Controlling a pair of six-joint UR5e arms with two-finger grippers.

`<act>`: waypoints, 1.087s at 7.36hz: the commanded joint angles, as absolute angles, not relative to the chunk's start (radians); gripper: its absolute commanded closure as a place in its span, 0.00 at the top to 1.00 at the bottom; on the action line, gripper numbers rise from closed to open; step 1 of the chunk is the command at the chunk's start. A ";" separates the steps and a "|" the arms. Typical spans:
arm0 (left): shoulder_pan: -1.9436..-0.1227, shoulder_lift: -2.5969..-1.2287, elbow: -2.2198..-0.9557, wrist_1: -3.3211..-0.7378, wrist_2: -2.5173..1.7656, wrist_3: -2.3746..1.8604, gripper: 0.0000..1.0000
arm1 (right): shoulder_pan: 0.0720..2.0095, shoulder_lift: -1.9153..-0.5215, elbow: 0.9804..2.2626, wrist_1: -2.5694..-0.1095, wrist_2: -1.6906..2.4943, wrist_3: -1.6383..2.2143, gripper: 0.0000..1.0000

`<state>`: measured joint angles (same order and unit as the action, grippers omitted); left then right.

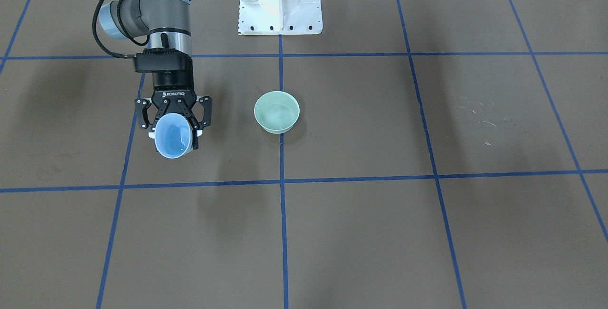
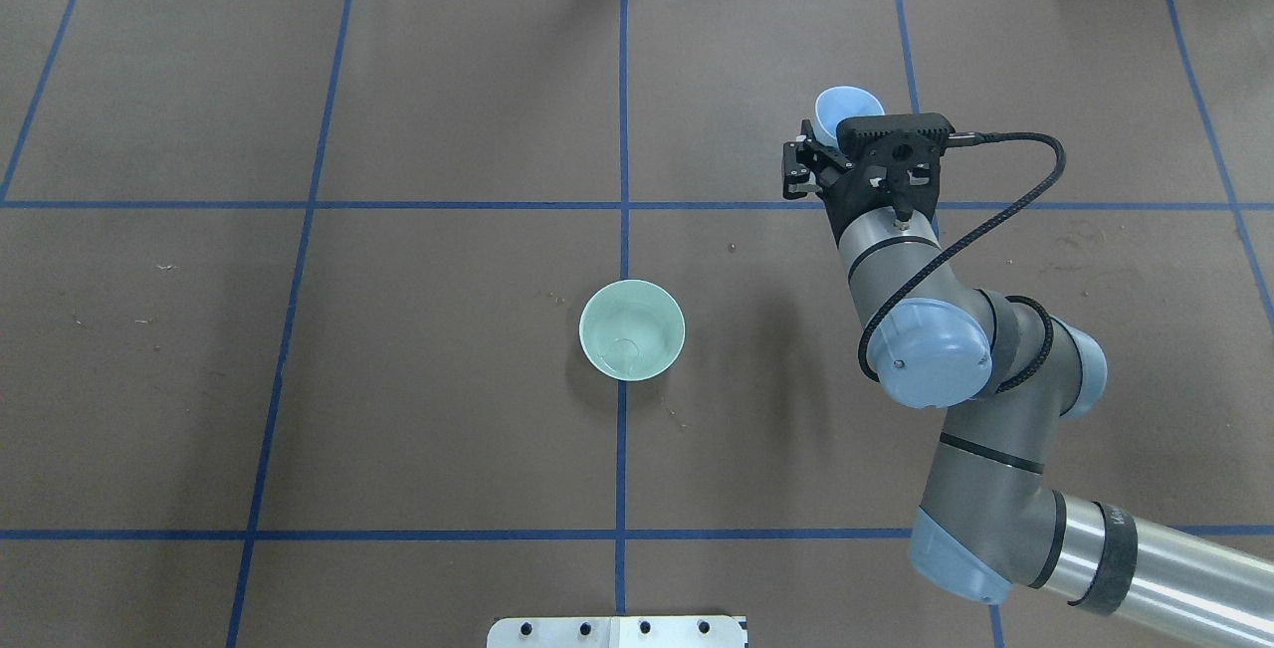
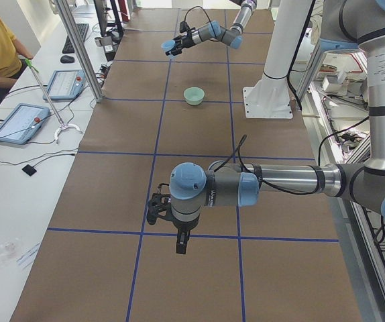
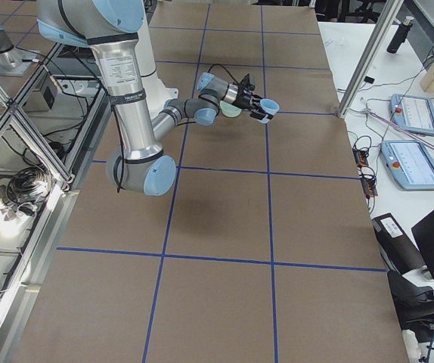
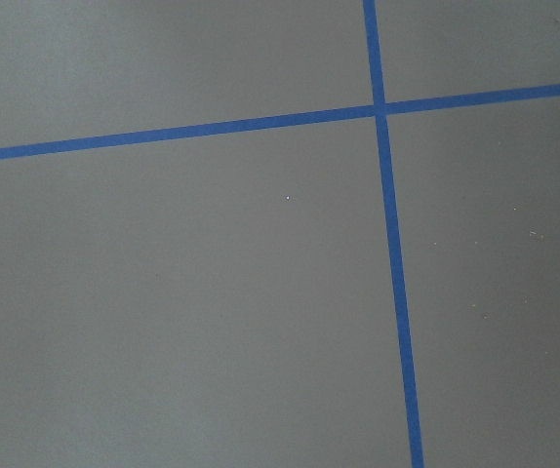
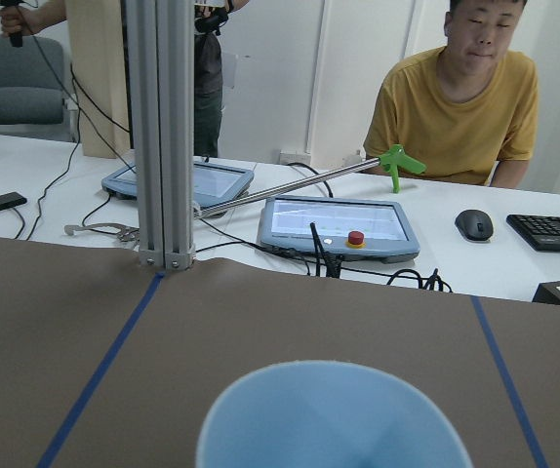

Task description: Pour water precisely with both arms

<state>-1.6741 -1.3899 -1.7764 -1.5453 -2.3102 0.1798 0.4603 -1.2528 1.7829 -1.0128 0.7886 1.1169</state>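
One blue cup in right pincer, green bowl apart.

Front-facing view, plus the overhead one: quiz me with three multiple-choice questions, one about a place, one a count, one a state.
1. Where does the green cup stand? A on a blue tape line; B inside the blue cup; C on the floor.
2. How many cups show? A one; B two; C four.
3. The right gripper is: A open and empty; B shut on the blue cup; C holding the green cup.
Answers: A, the tape runs out from under it; B, one green and one blue; B, it clasps the cup's sides.
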 commanded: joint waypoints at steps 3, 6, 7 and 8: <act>-1.675 -1.390 -1.776 -1.546 -2.310 0.184 1.00 | 0.492 -1.455 1.781 -1.017 0.669 1.319 0.00; -1.675 -1.390 -1.778 -1.546 -2.310 0.183 1.00 | 0.499 -1.514 1.677 -1.016 0.663 1.423 0.00; -1.675 -1.390 -1.779 -1.546 -2.310 0.183 1.00 | 0.497 -1.511 1.627 -1.014 0.663 1.461 0.00; -1.675 -1.391 -1.779 -1.546 -2.310 0.183 1.00 | 0.497 -1.512 1.609 -1.012 0.663 1.500 0.00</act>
<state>-1.6751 -1.3902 -1.7786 -1.5462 -2.3102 0.1826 0.4976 -1.5106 1.6486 -1.0144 0.6634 1.4510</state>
